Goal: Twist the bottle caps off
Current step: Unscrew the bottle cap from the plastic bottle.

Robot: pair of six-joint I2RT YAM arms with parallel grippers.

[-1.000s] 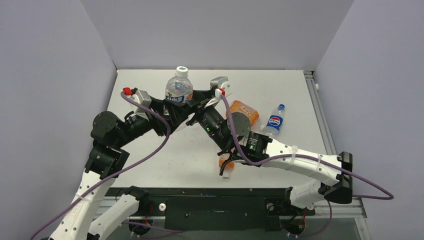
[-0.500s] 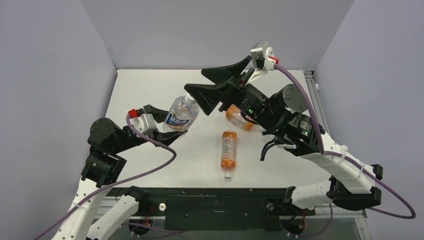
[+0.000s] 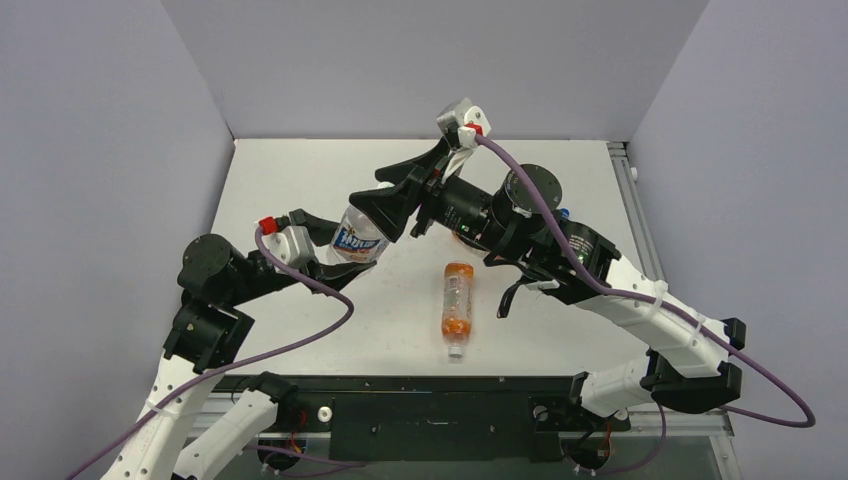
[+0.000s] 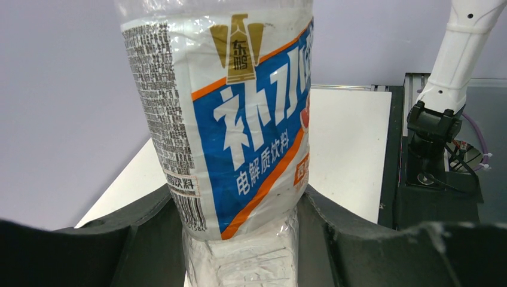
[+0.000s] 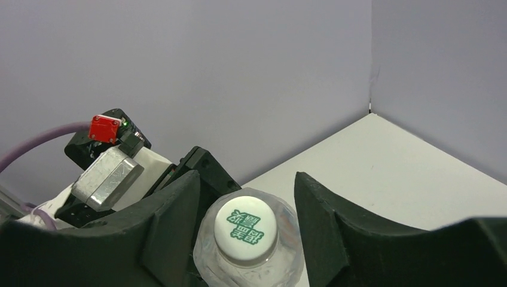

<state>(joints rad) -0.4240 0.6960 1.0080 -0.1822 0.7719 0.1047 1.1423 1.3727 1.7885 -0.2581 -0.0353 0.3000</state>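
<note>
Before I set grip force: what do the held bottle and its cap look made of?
The bottle looks like thin clear plastic: see-through, crinkled wall, with a glossy printed film label. The cap seems opaque white plastic, smooth, with green print on top.

I see the clear plastic bottle with the blue, white and orange label (image 3: 357, 237) up in the air, tilted, its neck leaning toward 1 o'clock. Its round white screw cap with the green mark (image 5: 247, 230) sits on the neck. At 4 o'clock from it, the slim orange plastic bottle (image 3: 457, 303) lies on its side, its small white cap (image 3: 455, 350) on and pointing to 6 o'clock.
</note>
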